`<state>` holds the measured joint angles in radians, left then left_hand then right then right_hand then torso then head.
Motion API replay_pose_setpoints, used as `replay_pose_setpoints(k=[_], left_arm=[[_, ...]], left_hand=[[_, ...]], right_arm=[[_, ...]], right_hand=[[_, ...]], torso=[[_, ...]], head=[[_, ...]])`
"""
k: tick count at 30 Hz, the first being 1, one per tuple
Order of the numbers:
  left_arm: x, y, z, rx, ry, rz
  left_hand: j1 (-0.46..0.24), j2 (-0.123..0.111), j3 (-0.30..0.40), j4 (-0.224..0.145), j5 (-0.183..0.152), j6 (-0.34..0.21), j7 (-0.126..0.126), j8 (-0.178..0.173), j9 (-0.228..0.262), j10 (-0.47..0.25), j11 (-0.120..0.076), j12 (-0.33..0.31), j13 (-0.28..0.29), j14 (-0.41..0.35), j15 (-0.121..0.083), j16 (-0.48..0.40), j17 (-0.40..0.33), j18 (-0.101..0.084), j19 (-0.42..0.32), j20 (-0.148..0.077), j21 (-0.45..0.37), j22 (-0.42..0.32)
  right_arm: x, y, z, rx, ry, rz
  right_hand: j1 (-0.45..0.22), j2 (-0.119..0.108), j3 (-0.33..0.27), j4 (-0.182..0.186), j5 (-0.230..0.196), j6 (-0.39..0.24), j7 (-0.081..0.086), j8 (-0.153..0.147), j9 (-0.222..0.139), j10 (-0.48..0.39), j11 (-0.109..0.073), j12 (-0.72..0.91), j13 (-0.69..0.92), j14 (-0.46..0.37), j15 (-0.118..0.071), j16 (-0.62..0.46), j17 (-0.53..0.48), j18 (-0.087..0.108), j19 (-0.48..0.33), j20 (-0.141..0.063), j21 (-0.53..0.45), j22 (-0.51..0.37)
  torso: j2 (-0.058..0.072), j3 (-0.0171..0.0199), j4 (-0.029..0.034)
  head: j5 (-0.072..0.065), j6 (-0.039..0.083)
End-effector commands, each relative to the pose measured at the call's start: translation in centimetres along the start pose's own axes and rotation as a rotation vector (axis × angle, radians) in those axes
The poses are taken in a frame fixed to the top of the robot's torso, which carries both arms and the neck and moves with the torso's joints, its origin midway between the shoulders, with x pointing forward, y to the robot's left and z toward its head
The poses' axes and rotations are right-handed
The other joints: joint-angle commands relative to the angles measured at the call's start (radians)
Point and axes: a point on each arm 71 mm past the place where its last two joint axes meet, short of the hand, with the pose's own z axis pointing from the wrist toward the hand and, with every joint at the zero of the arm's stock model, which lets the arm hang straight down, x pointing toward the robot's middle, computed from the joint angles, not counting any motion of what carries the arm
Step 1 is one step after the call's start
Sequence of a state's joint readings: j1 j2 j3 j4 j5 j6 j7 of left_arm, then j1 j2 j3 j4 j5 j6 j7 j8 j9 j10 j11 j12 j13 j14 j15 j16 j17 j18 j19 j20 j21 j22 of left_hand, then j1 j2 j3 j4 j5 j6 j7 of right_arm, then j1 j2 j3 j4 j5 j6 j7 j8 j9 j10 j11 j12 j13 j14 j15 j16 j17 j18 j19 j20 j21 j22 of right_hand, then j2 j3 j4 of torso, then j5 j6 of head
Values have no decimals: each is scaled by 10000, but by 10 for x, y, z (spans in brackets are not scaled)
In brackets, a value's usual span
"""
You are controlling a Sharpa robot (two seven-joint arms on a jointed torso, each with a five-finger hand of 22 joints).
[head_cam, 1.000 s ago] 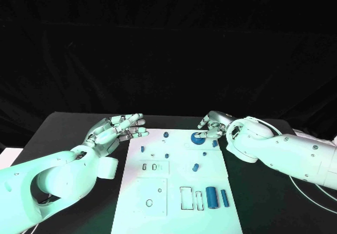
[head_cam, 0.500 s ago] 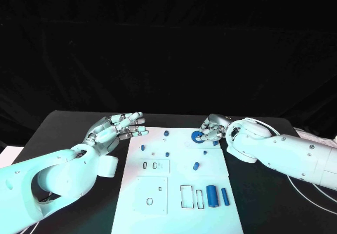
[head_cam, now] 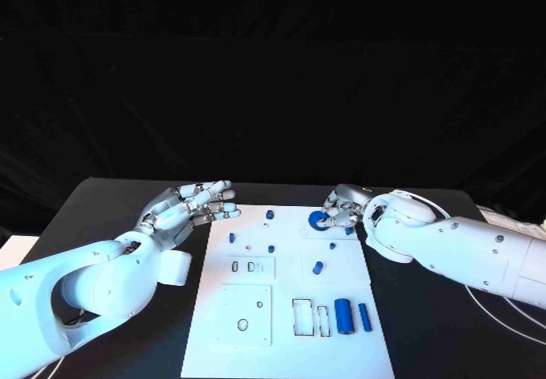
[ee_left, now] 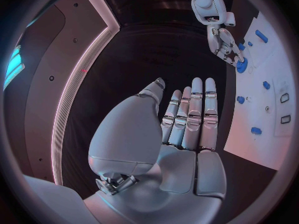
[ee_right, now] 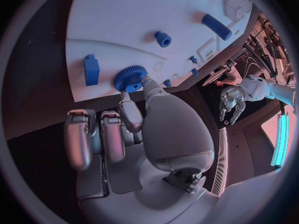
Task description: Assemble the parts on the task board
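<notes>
The white task board (head_cam: 244,343) lies in the middle of the black table. A blue gear (head_cam: 317,222) sits at the board's far right corner. My right hand (head_cam: 345,207) pinches it between thumb and a finger; up close, the thumb tip presses the gear (ee_right: 129,78) while the other fingers (ee_right: 93,139) stay curled beside it. My left hand (head_cam: 188,207) hovers open at the board's far left corner with its fingers (ee_left: 193,109) straight and together, holding nothing. From behind the left hand, the right hand (ee_left: 221,40) is bent over the gear (ee_left: 241,64).
Small blue pegs (head_cam: 270,214) dot the far half of the board. Two blue cylinders (head_cam: 342,314) lie beside empty slots at the near right. A blue block (ee_right: 91,69) stands close to the gear. Black table (head_cam: 114,205) flanks the board.
My right hand has sunk lower and closed in on the blue gear. The left hand has hardly moved.
</notes>
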<state>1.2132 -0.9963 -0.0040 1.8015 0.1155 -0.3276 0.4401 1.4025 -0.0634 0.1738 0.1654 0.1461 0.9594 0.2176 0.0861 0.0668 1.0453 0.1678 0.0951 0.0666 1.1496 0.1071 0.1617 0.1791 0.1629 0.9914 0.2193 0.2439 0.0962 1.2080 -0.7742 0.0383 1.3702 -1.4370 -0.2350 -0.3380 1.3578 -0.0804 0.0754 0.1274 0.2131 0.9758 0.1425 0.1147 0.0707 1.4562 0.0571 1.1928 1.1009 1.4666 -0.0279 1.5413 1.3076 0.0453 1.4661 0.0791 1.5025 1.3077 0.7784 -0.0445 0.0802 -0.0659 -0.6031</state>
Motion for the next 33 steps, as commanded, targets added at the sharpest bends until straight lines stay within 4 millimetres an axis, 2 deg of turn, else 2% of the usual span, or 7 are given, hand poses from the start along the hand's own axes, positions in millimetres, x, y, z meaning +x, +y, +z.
replay_pose_setpoints(k=[1,7,17,23,28,33], left_arm=[[2,-1,1,53,212,-117],[2,-1,1,52,208,-116],[2,0,1,35,211,-118],[3,0,1,25,219,-121],[3,0,1,20,219,-121],[3,0,1,18,217,-120]], left_hand=[[-40,40,8,-60,-57,-22,53,-40,-7,-43,-3,-55,-10,39,55,-45,13,199,78,18,-47,-17],[-41,47,13,-73,-56,-19,50,-47,-5,-40,-5,-63,-8,43,54,-56,22,199,82,18,-52,-22],[-42,51,15,-79,-56,-17,48,-50,-4,-38,-6,-67,-8,45,54,-61,26,200,84,19,-55,-25],[-42,51,15,-79,-56,-17,48,-50,-4,-38,-6,-67,-8,45,54,-61,26,200,84,19,-55,-25],[-42,51,15,-79,-56,-17,48,-50,-4,-38,-6,-67,-8,45,54,-61,26,200,84,19,-55,-25],[-42,51,15,-79,-56,-17,48,-50,-4,-38,-6,-67,-8,45,54,-61,26,200,84,19,-55,-25]], right_arm=[[3,-1,0,-21,10,-774],[7,3,0,-175,-110,-1270],[11,10,0,-379,-507,-1915],[12,12,-1,-475,-667,-2027],[10,22,-3,-778,-1143,-1988],[7,37,-8,-1234,-1601,-1859]], right_hand=[[201,26,50,-116,-144,83,2,40,11,684,-21,2955,3942,925,84,64,2057,-148,435,45,78,1185],[493,133,347,-367,-406,388,-57,210,55,764,-70,3091,4082,939,52,95,2133,-166,469,25,119,1277],[335,155,480,-348,-495,691,-160,345,108,788,-154,3120,4121,955,-13,128,2216,-183,506,-25,159,1368],[354,254,654,-384,-486,861,-236,397,141,781,-223,3092,4105,966,-69,148,2267,-196,532,-71,186,1430],[441,467,993,-454,-453,998,-307,409,172,791,-292,3092,4116,975,-133,165,2311,-205,551,-131,205,1474],[400,499,1193,-474,-324,1051,-328,395,189,803,-315,3104,4134,983,-156,182,2353,-211,564,-163,218,1505]], torso=[[3,0,-9],[0,4,-8],[-6,-5,2],[-12,-12,2],[-12,-13,13],[-10,-13,28]], head=[[5,-10],[7,-31],[-21,-46],[-21,-41],[-21,-29],[6,-32]])
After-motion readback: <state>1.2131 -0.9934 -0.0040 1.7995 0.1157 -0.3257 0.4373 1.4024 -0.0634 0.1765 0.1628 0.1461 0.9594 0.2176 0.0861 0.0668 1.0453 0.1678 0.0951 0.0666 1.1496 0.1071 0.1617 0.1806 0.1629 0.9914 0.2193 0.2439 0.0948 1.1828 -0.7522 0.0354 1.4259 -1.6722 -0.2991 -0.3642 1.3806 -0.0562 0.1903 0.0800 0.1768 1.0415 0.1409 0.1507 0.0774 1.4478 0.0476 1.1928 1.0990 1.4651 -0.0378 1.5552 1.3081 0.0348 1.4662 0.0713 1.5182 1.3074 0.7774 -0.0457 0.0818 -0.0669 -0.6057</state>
